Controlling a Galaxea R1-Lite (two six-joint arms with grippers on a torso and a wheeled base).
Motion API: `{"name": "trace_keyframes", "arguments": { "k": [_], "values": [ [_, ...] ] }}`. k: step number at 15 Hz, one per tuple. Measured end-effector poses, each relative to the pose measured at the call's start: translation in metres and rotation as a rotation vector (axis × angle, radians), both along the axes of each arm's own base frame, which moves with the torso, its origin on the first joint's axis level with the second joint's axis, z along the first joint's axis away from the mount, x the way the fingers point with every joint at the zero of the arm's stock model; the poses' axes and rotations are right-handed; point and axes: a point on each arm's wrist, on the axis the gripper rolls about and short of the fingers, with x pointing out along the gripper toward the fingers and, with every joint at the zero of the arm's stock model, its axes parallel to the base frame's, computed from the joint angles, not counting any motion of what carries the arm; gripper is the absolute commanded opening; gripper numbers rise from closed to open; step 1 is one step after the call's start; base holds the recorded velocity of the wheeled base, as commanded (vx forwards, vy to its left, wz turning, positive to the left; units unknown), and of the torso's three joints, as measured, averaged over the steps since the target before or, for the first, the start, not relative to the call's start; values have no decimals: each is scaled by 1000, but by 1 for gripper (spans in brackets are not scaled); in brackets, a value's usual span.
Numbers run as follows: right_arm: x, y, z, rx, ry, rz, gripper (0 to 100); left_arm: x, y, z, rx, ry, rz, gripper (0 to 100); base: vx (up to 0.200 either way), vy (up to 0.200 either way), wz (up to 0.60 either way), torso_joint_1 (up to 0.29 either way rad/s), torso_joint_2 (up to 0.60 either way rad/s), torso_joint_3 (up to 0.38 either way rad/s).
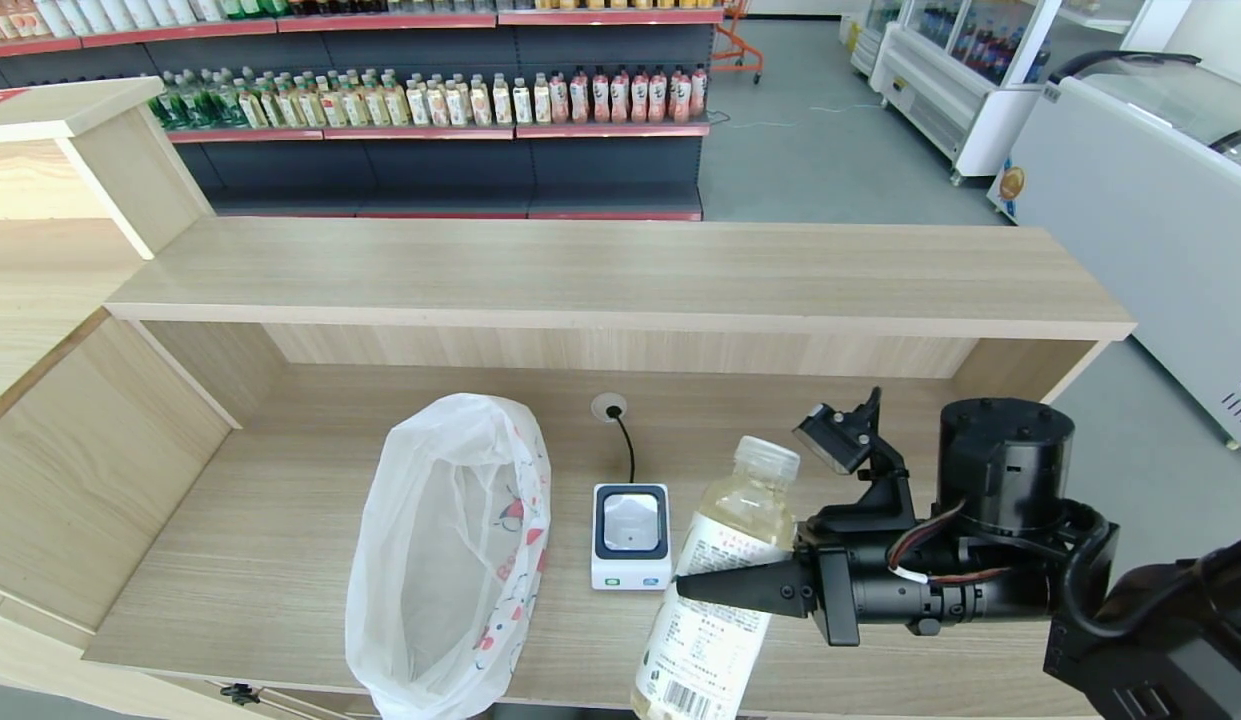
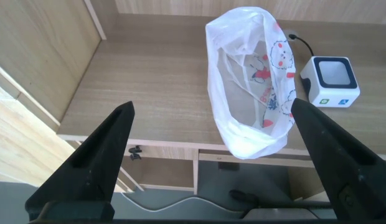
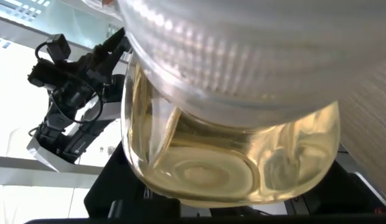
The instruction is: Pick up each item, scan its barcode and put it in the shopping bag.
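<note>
A clear bottle (image 1: 745, 505) of pale yellow drink with a white label hangs tilted over the counter's front right, its barcode at the low end. My right gripper (image 1: 725, 582) is shut on the bottle's middle from the right. Up close, the bottle (image 3: 230, 124) takes up over half of the right wrist view. A white barcode scanner (image 1: 630, 535) sits on the counter (image 1: 260, 560) just left of the bottle. The white shopping bag (image 1: 450, 560) stands open left of the scanner. My left gripper (image 2: 211, 165) is open in front of the counter, facing the bag (image 2: 252, 81) and scanner (image 2: 332, 81).
A raised wooden ledge (image 1: 620, 270) runs along the back of the counter and a side wall (image 1: 100, 460) closes its left. The scanner's black cable (image 1: 625, 440) leads to a hole in the counter. Shelves of bottles (image 1: 430, 100) and freezers (image 1: 1130, 170) stand beyond.
</note>
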Motion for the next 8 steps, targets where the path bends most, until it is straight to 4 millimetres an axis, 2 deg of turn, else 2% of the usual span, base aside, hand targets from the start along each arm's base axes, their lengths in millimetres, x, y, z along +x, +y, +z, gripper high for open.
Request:
{"name": "trace_keyframes", "arguments": {
  "k": [8],
  "values": [
    [-3,-3,-2,-7,6,-3,0,0,0,0,0,0,0,100,0,0,0,0,0,0]
  ]
}}
